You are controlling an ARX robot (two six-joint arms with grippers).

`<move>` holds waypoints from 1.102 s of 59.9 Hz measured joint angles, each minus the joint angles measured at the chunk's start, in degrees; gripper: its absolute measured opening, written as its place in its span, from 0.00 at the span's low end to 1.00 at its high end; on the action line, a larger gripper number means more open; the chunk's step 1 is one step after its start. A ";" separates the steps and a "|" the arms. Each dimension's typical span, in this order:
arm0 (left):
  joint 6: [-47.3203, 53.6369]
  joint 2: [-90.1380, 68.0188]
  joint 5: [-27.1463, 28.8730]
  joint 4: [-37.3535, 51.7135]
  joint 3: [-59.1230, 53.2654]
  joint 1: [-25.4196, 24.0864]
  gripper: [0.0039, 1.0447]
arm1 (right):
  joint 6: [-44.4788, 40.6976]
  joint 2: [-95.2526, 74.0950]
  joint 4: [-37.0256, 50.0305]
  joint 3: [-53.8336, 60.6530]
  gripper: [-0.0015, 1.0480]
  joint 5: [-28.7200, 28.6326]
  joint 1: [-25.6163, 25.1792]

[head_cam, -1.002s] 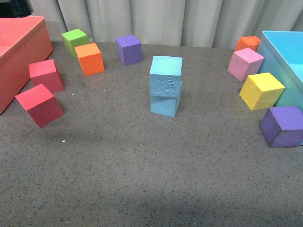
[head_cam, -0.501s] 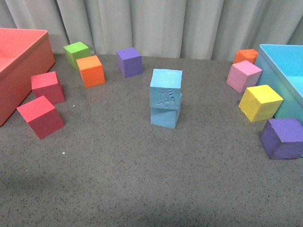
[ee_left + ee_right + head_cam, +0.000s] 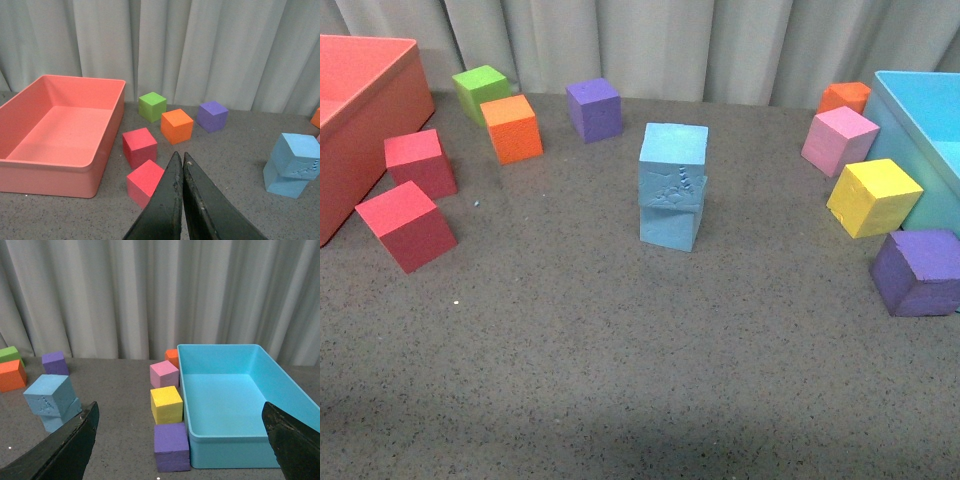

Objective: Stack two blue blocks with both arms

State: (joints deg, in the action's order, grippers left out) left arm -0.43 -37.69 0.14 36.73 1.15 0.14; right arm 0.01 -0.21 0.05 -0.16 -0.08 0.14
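Note:
Two sky-blue blocks stand stacked near the table's middle. The upper blue block has dents on its front face and sits slightly turned on the lower blue block. Neither arm shows in the front view. My left gripper is shut with nothing between its fingers, well short of the stack and off to its side. My right gripper is open wide and empty, and the stack lies beyond its left finger.
A red bin stands far left with two red cubes beside it. Green, orange and purple cubes lie behind. A light-blue bin is at the right, edged by pink, yellow and purple cubes.
The front view has shifted slightly in framing. The stacked blue blocks and the other cubes keep their places.

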 joint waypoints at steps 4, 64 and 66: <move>0.00 3.13 -0.02 -2.75 -0.02 0.00 0.03 | 0.00 0.00 0.00 0.00 0.91 0.00 0.00; 0.02 30.93 -0.02 -30.80 -0.04 0.00 0.03 | 0.00 0.00 0.00 0.00 0.91 0.00 0.00; 0.07 33.40 -0.13 -34.12 -0.04 0.00 0.03 | 0.00 0.00 0.00 0.00 0.91 0.00 0.00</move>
State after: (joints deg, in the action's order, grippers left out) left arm -0.36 -4.29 0.01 2.61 1.10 0.14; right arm 0.01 -0.21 0.05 -0.16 -0.08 0.14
